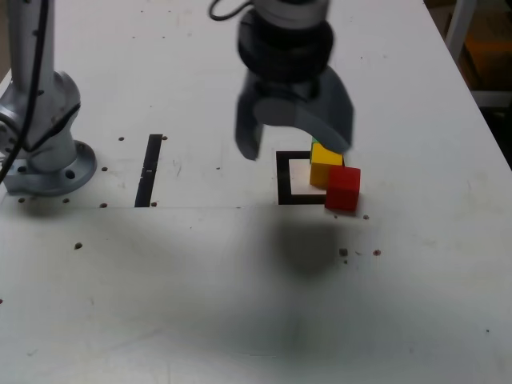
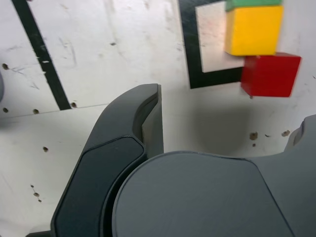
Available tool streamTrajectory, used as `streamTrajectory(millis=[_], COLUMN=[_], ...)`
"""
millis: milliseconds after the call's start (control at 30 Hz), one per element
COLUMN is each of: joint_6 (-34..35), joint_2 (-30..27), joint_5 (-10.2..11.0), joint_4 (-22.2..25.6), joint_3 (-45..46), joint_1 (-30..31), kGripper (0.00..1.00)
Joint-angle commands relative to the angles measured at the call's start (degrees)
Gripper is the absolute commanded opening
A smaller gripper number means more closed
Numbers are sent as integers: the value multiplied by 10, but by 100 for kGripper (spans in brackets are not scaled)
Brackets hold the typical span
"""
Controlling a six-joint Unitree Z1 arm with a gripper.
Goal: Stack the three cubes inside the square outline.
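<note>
The gripper (image 1: 295,150) of the grey robot arm hangs above a white tabletop (image 1: 176,296) marked with small dark specks and holes. Its two curved, dark grey fingers (image 2: 153,118) stand wide apart, with nothing held between them; the fingertips touch none of the cubes.

The square outline (image 1: 284,178), a thin black frame with a white middle, lies flat on the table, partly covered by cubes on its right side in the exterior view. The small matte yellow cube (image 1: 326,166) stands over the right part of the white middle. The small matte red cube (image 1: 342,190) covers the outline's near right corner in the same view, close against the yellow cube; whether the two touch is not certain. The small matte green cube (image 2: 254,4) appears directly beyond the yellow one. It is largely hidden by a finger in the exterior view and cut off by the frame edge in the wrist view, so its exact support cannot be told.

A straight strip of black tape (image 1: 149,170) lies well apart from the cubes, between the outline and the round grey arm base (image 1: 53,170) at the exterior view's left.
</note>
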State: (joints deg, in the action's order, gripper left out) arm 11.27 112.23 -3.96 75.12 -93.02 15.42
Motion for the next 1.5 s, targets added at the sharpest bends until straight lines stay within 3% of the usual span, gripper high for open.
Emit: streamTrajectory(millis=[0, 333, 567, 1000, 1467], joint_6=[-4, -27, -35, -50, -55], joint_2=[19, 104, 122, 151, 183], joint_5=[1, 2, -9, -7, 17], joint_4=[0, 29, 33, 14, -6], joint_3=[-79, -151, -129, -117, -127], joint_1=[0, -5, -19, -30, -32], kGripper=[100, 99, 97, 88, 80])
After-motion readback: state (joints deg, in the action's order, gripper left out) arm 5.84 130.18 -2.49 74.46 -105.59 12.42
